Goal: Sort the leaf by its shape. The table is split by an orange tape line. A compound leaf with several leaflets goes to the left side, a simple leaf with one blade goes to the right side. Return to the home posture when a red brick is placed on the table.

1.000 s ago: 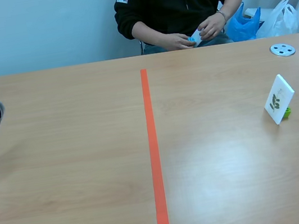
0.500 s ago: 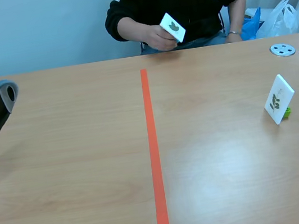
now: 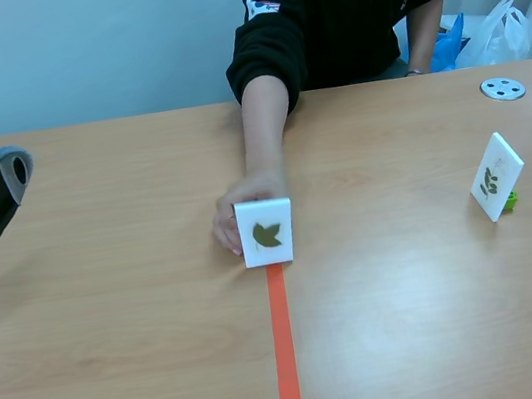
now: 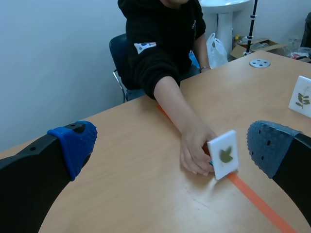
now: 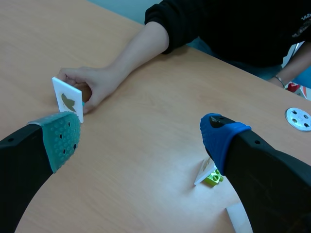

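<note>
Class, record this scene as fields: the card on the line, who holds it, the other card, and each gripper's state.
Card on line: leaf card, upright on the orange tape line; its leaf looks like one lobed blade
Held by: person's hand, gripping it from behind
Other card: sprig card, right of the line, leaning on a green base
Grippers: left gripper open and empty; right gripper open and empty
</note>
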Controlling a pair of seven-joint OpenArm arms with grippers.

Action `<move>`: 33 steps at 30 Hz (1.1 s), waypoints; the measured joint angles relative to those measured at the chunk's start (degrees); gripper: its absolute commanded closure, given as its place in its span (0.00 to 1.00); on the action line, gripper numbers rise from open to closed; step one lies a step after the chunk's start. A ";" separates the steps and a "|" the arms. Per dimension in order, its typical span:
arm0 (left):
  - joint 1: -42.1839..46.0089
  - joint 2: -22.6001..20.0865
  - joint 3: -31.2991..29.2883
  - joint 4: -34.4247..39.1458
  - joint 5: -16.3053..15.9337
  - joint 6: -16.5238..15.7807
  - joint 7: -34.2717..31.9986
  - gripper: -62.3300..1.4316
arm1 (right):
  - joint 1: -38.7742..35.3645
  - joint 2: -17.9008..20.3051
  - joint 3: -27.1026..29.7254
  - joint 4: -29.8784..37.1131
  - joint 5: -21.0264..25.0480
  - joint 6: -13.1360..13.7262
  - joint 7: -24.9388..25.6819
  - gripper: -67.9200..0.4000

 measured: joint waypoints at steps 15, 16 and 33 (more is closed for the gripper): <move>0.00 0.00 0.00 0.00 0.00 0.02 0.00 0.00 | 0.00 0.00 0.00 0.00 0.00 0.00 0.00 0.25; 0.00 0.00 0.00 0.00 0.00 0.02 0.00 0.00 | 0.00 0.00 0.00 0.00 0.00 0.00 0.00 0.25; -5.14 -1.88 6.16 -9.90 -0.24 0.02 -0.15 0.00 | 0.00 0.00 0.00 0.00 0.00 0.00 0.00 0.25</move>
